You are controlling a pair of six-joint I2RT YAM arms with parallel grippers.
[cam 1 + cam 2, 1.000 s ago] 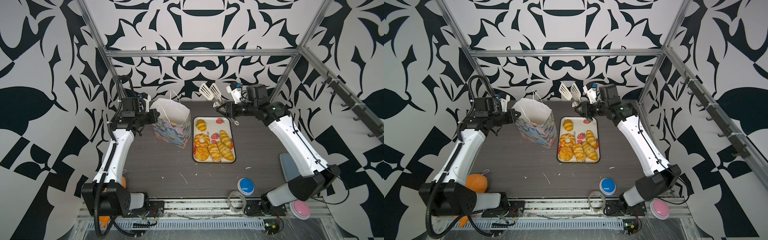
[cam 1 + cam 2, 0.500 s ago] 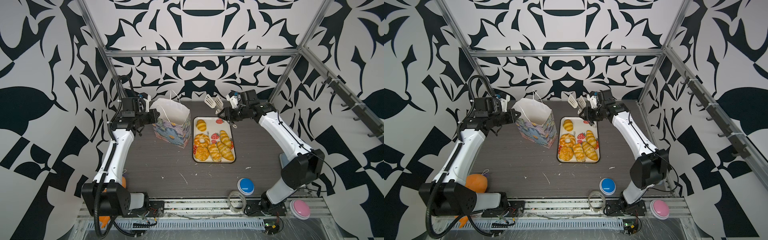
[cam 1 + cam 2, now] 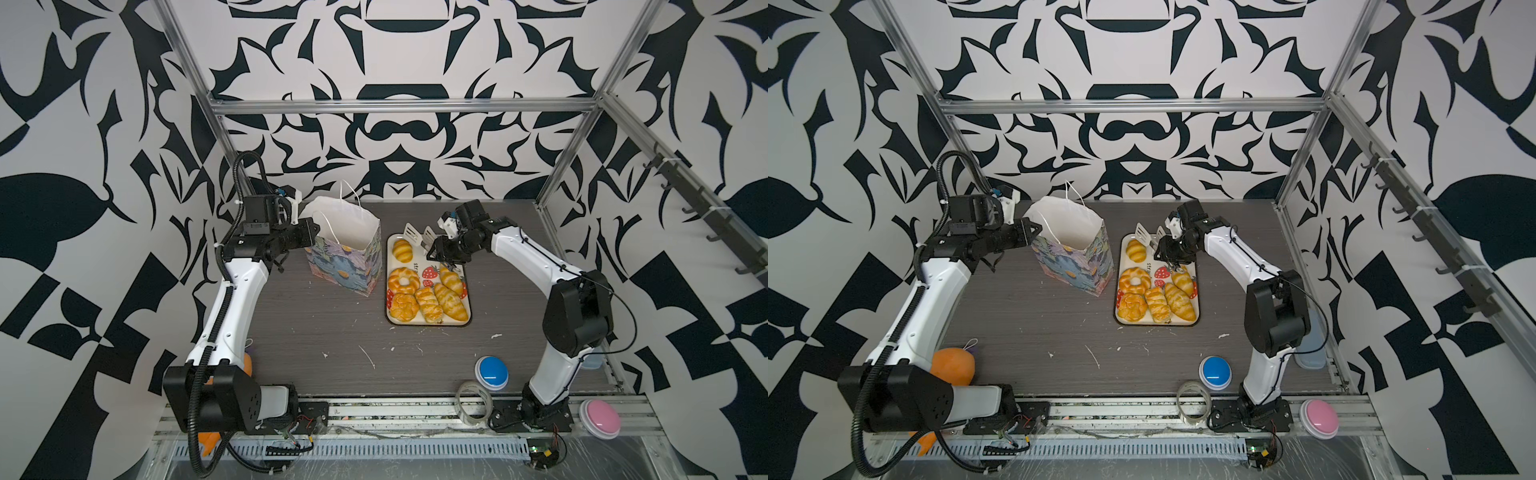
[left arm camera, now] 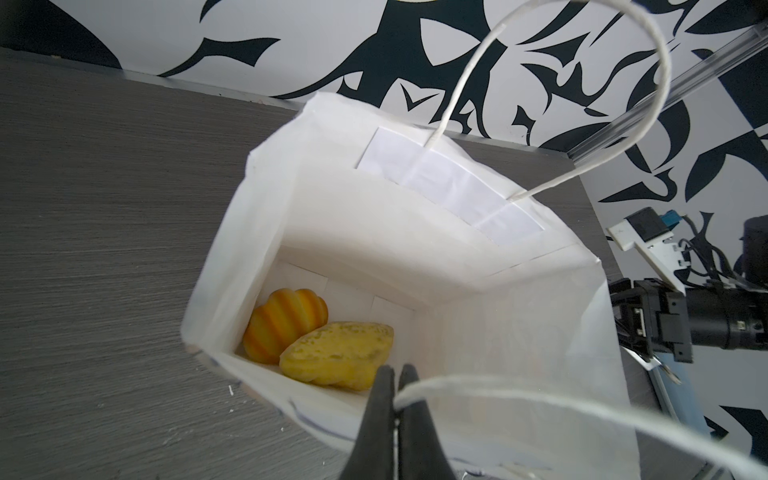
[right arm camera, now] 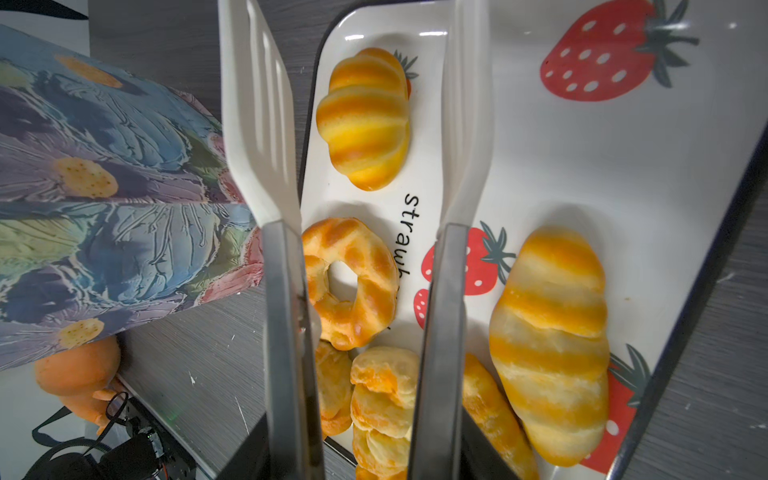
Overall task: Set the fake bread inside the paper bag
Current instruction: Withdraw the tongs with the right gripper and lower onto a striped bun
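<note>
Golden fake bread (image 5: 363,118), left tool (image 4: 397,376) pinching paper bag (image 4: 415,249) (cord (image 4: 457,384)), right tool (image 3: 441,250) gripping tongs (image 5: 257,137)

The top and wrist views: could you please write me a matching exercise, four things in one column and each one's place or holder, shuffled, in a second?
Things
1. paper bag
2. ring-shaped bread
3. tongs
4. blue button

Places
A. on the strawberry tray
B. held in the right gripper
C. on the table near its front edge
D. gripped at its top by the left gripper

Pairs: 1-D, 2-A, 3-B, 4-C
</note>
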